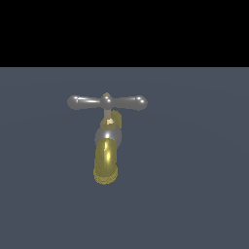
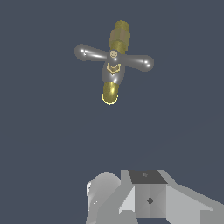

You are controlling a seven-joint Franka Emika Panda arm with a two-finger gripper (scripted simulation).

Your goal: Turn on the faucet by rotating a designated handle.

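So the biggest thing here is the flat dark blue-grey floor [image 1: 194,194], and the faucet [image 1: 108,141] sits alone on it, a bit toward the exterior view's left of centre. Its yellow-gold spout [image 1: 105,163] points at the camera, with a rounded grey body and a thin stem above it. On top is the handle [image 1: 107,102], a glossy grey crossbar with bulbous ends, lying level across the view. Looks rigid and slick to me, so I'd guess a pinch could slide off; pushing sideways on one bulb end [image 1: 139,102] far from the hub should give the best leverage. The gripper [image 2: 144,199] shows only as grey blocky parts in the wrist view, well apart from the faucet, and I honestly can't tell if the fingers are spread or together
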